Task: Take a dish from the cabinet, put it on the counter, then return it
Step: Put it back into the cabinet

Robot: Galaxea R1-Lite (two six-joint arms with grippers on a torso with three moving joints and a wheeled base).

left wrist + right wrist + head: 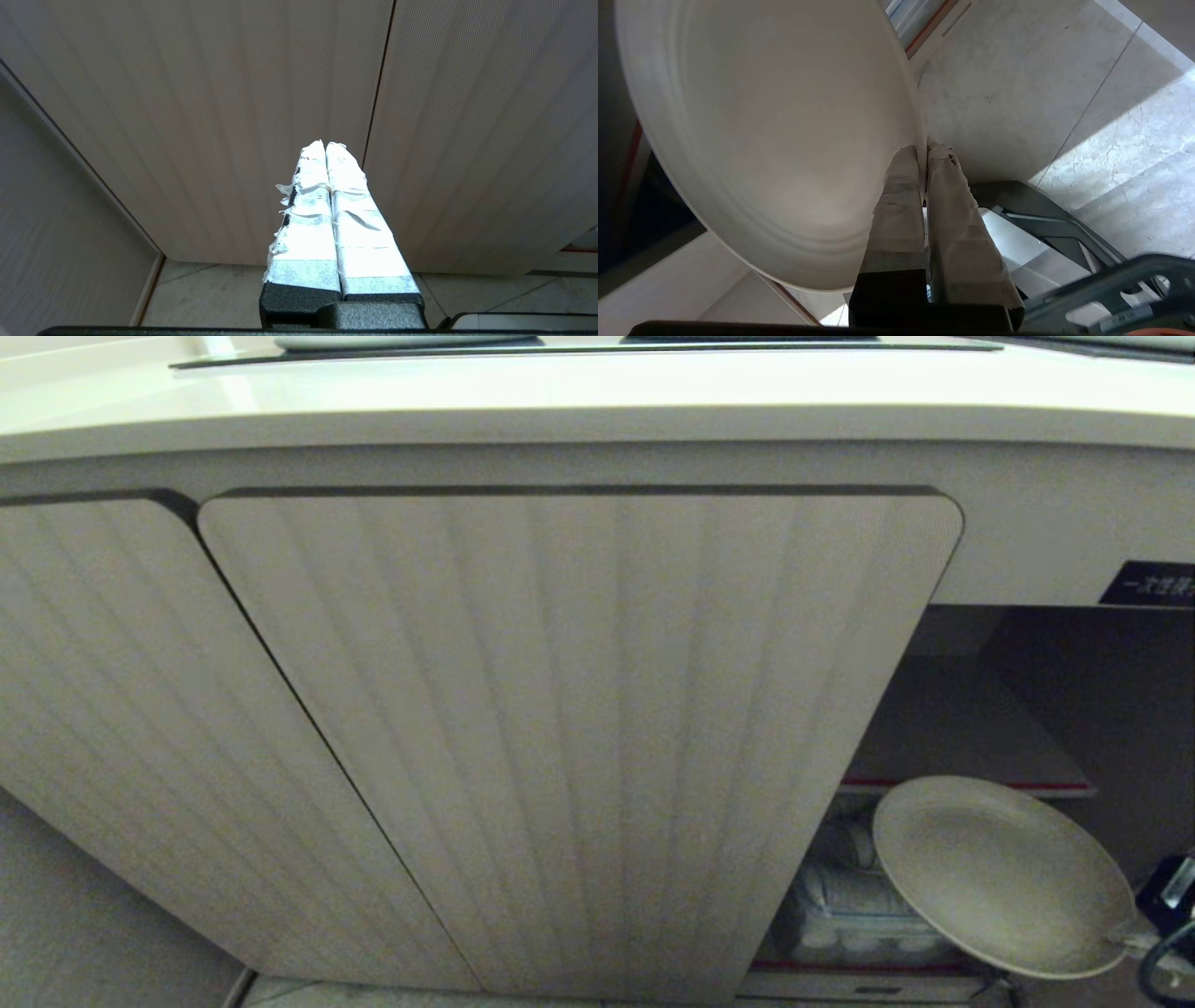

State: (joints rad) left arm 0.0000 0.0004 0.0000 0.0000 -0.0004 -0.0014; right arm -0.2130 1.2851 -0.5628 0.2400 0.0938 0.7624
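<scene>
Right wrist view shows my right gripper (pixel 923 149) clenched on the rim of the dish (pixel 775 140), one taped finger on each face. The dish hangs clear of the cabinet (pixel 579 728), in front of its open right side, below the counter (pixel 597 401). To set it down well, I judge I should keep the pinch firm, level the plate, and lift it past the counter's front edge. My left gripper (pixel 325 147) rests pressed together, empty, near the ribbed doors.

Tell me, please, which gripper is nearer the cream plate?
Right. The right gripper is clamped on the plate's rim, in front of the open cabinet; the left gripper faces closed doors, apart.
</scene>
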